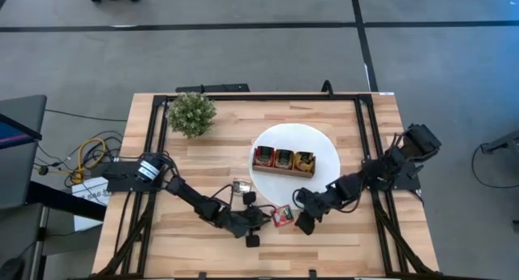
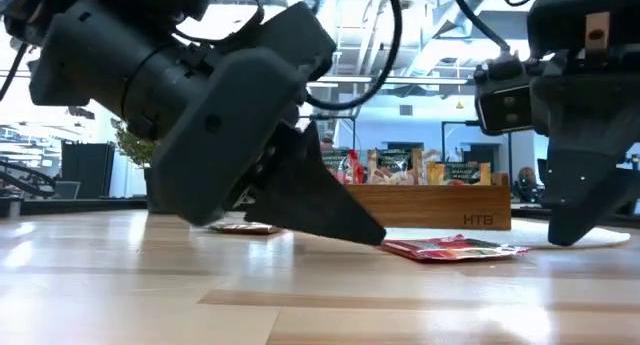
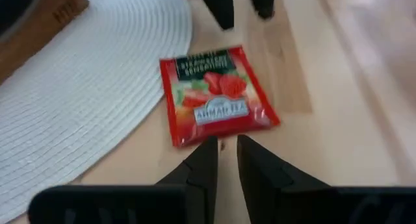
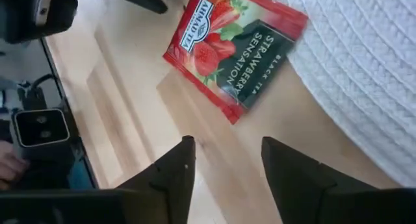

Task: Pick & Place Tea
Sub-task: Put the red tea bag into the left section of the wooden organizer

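Narrow-gapped, empty left gripper [image 3: 224, 160] faces the strawberry tea sachet [image 3: 218, 94] lying beside the white mat [image 3: 84, 100]; right gripper [image 4: 224, 160], fingers spread, must straddle it before pinching.

Lab or open-plan workshop: exposed ceiling ducts [image 2: 440, 45], grey concrete floor [image 1: 243, 53], loose cables [image 1: 85, 154] beside framed wooden table [image 1: 203, 158].
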